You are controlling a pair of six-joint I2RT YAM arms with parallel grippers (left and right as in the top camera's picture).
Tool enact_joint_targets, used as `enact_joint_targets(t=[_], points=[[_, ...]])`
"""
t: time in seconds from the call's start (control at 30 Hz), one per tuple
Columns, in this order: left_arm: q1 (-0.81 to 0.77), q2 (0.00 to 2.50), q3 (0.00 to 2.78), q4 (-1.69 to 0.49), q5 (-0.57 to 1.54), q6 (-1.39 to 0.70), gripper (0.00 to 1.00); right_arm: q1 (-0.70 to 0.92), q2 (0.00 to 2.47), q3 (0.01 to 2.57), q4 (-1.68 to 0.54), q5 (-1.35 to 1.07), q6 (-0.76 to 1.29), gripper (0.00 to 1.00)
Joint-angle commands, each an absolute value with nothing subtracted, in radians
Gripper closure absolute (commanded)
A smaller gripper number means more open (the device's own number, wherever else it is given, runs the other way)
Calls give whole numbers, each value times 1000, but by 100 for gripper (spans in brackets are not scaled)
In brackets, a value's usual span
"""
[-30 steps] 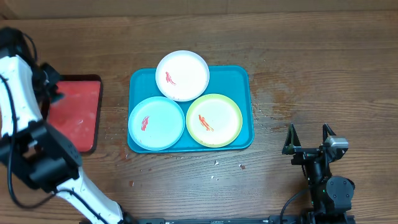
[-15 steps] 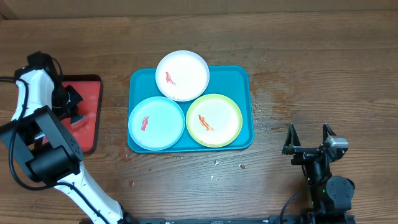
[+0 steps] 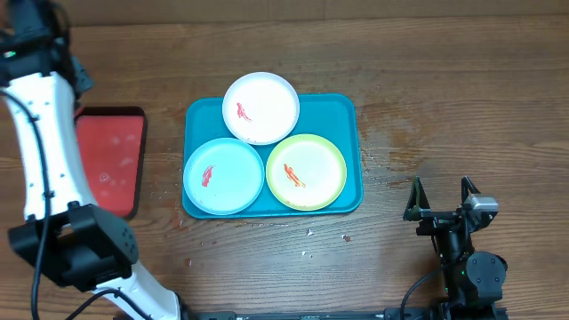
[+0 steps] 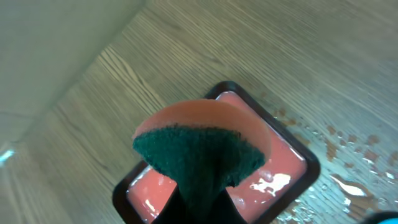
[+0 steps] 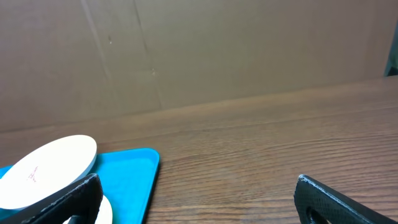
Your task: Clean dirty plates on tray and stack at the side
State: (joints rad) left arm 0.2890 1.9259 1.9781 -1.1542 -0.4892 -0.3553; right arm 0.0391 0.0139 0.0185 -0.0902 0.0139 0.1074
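Observation:
The teal tray lies mid-table with three smeared plates on it: white at the back, light blue front left, yellow-green front right. My left arm is raised at the far left. In the left wrist view my left gripper is shut on a green-and-orange sponge, held high above the red tray. My right gripper is open and empty, right of the teal tray. The right wrist view shows the gripper, the white plate and the tray's corner.
The smaller red, dark-rimmed tray lies left of the teal tray, with wet patches in it. Water drops and crumbs speckle the wood beside it and in front of the teal tray. A cardboard wall stands behind the table.
My left arm has lifted off the red tray and swung up toward the back left, carrying the sponge. The right arm and the plates have not moved.

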Motion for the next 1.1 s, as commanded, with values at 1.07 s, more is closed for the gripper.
enact_joint_targets(t=[1.07], points=[[194,2129,1844,-1168,-1225,-564,96,35,3,8,-84,13,103,0]])
